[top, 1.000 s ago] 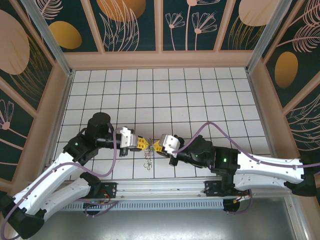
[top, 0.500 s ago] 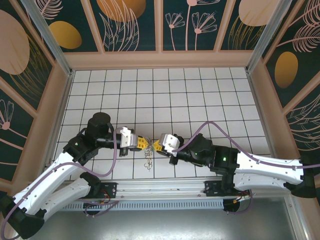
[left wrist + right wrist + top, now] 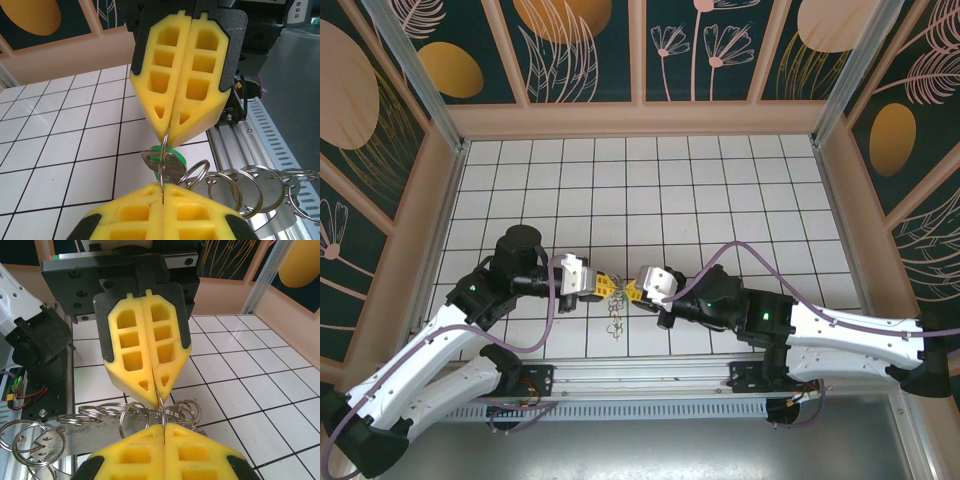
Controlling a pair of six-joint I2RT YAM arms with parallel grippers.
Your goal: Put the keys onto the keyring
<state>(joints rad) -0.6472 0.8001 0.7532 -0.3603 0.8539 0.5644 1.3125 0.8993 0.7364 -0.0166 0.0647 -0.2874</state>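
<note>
Gripping one thin silver wire ring (image 3: 164, 146) tip to tip, left gripper (image 3: 162, 194) and right gripper (image 3: 169, 134) both have jaws closed. A green-headed silver key (image 3: 172, 167) hangs alongside.

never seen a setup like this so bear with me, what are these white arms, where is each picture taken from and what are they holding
These are two robot arms bolted at the near edge of a white tiled table. The wide picture looks down from above and behind them. The other two come from a camera on each wrist, so each shows its own yellow fingers at the bottom and the other arm's at the top. The left hand and right hand meet tip to tip, both shut on one thin ring. A key with a green head hangs on it, and a chain of silver rings hangs beside it.
</note>
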